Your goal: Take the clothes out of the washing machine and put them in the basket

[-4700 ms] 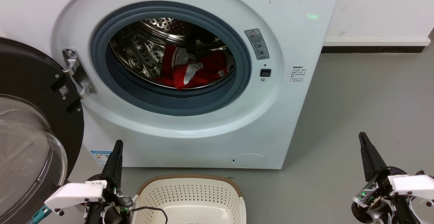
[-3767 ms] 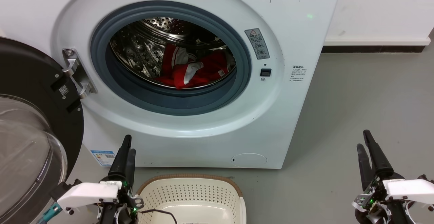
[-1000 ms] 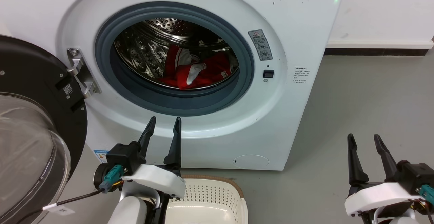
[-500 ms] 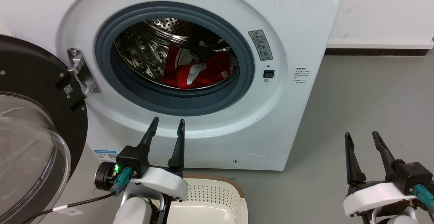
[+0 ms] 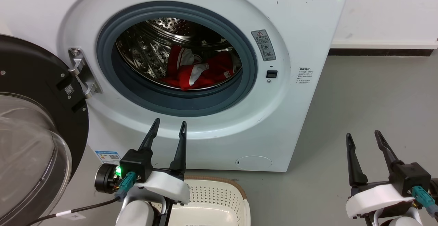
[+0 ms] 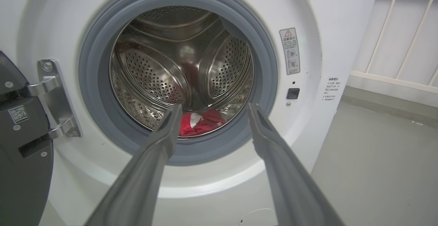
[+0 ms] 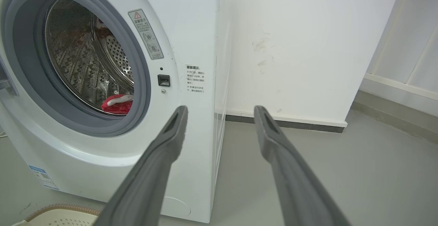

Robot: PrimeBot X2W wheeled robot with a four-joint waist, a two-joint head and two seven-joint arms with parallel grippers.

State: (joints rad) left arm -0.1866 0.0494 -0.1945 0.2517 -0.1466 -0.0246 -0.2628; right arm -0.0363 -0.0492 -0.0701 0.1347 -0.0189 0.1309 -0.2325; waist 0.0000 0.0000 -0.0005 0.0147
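Note:
The white washing machine (image 5: 301, 31) stands with its round door (image 5: 34, 123) swung open to the left. Red clothes (image 5: 202, 72) with white trim lie at the bottom of the steel drum, also seen as clothes (image 6: 202, 123) and clothes (image 7: 118, 104). The cream basket (image 5: 219, 198) sits on the floor below the opening. My left gripper (image 5: 170, 123) is open and empty, just below the grey door seal, above the basket's left rim. My right gripper (image 5: 362, 135) is open and empty over the floor, right of the machine. Left gripper (image 6: 212, 108) and right gripper (image 7: 220, 109) point forward.
The open door's glass bowl (image 5: 27, 157) bulges at the far left, close to my left arm. Grey floor (image 5: 369, 92) runs to the right of the machine up to a white wall with a dark skirting (image 5: 379, 51). A cable (image 5: 68, 214) trails from the left wrist.
Both grippers have gone from shut to open and turned flat. The left one rose and moved right, toward the drum opening. Over the last half second little has moved.

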